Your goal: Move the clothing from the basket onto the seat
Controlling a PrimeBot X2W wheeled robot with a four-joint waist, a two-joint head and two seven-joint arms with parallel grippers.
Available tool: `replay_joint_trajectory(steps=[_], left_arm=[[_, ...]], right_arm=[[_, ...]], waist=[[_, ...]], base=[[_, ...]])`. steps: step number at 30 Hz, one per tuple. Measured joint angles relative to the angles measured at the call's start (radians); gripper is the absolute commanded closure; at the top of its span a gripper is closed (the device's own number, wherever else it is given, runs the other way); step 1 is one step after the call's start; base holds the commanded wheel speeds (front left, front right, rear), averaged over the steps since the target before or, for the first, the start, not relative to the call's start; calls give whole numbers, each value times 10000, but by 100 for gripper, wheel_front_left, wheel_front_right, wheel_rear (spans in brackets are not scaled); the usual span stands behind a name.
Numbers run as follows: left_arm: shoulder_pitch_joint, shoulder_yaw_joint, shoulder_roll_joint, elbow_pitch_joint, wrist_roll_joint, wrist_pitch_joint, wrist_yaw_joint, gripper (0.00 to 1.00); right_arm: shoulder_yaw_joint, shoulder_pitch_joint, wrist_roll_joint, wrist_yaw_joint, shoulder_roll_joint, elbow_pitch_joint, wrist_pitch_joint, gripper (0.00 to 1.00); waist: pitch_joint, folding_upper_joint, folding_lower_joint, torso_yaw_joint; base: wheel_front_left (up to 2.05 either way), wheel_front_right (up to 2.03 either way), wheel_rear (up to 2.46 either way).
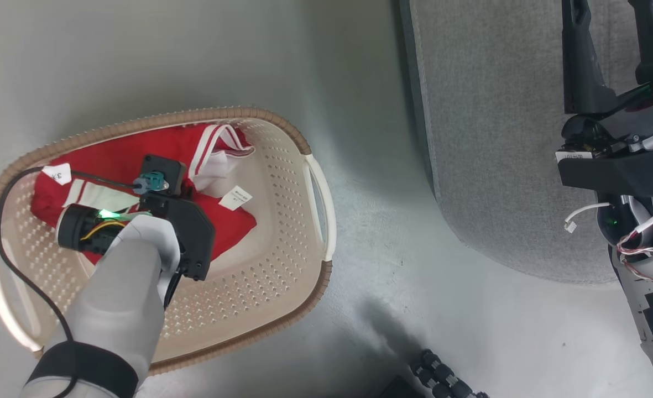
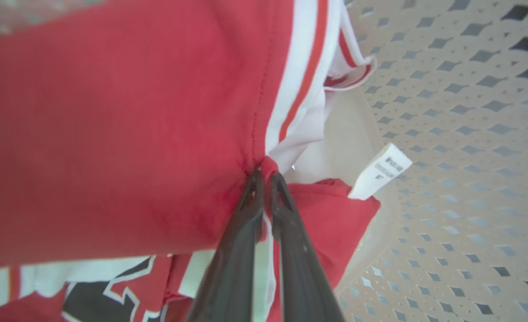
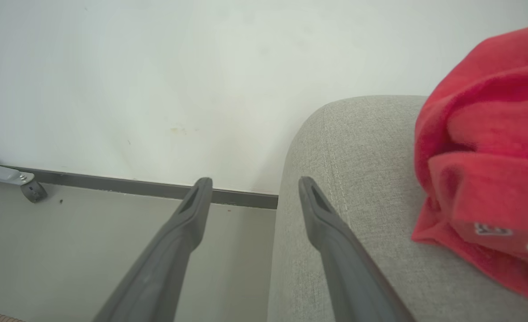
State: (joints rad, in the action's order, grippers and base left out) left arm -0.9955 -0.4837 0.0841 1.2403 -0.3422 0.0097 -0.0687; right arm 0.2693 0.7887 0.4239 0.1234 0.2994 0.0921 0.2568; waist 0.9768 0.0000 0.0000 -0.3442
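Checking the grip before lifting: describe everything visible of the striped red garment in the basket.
Soft red garment, crumpled on the floor of the cream perforated basket. White-and-red striped trim runs along one edge; a white label sticks out; a black-and-white print shows underneath. The left gripper is shut on a red fold beside the trim.

Home living room, grey sofa (image 1: 497, 138), laundry basket (image 1: 260, 265)

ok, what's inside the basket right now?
Red clothing with white striped trim lies in the basket, pinched by the shut left gripper. The left forearm covers part of it; anything under the fabric is hidden.
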Motion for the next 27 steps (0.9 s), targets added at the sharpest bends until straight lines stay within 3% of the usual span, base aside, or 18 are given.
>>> replay_joint_trajectory(steps=[13,27], left_arm=[[847,-94,-222,-328,-194,-1404,-466,100],[1944,-150,-313,-738,-625,-2334,-554,100]], right_arm=[[-194,-128,2,0,73,523,0,0],[-525,-1008,88,2,454,1149,0,0]], waist=[[-1127,0,0,320],[-2930,0,-1,913]], base=[[0,0,0],[0,0,0]])
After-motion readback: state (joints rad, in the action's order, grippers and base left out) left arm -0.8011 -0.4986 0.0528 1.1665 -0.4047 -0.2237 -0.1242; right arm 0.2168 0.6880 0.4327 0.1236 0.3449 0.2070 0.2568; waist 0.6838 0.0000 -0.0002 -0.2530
